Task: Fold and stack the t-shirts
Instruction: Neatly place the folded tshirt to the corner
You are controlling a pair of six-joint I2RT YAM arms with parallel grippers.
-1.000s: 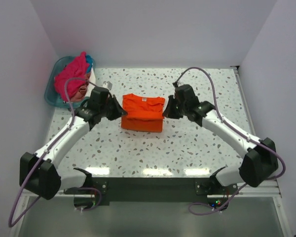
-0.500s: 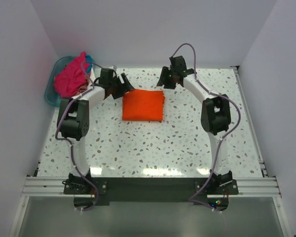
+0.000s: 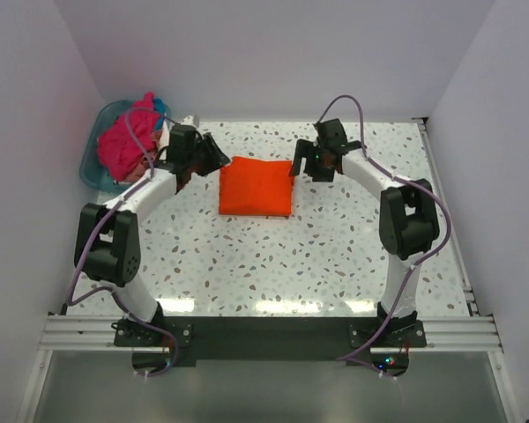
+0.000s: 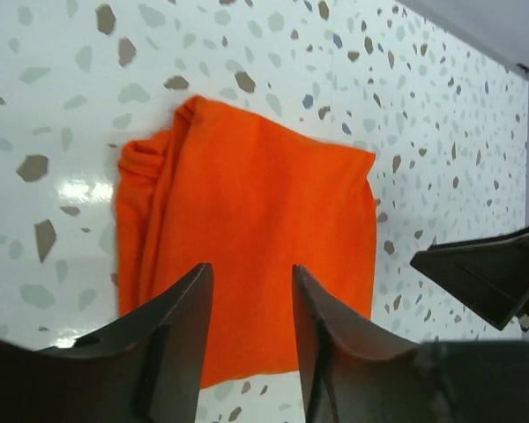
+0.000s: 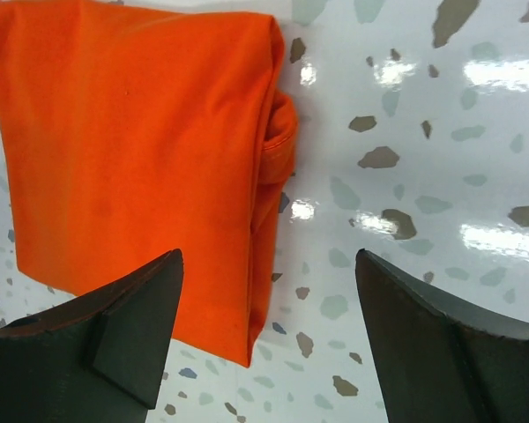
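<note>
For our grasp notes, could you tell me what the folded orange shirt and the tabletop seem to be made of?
The orange shirt looks like soft matte knit cloth: it creases and rolls at its folded edges. The tabletop seems hard and glossy, speckled laminate or stone; it mirrors the lights.

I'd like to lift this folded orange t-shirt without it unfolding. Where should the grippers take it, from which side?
Probably the layered edge of the orange t-shirt, near the corner beside each open gripper: left gripper from the left, right gripper from the right, low along the table. Its folds lie loose there, so pinch every layer.
</note>
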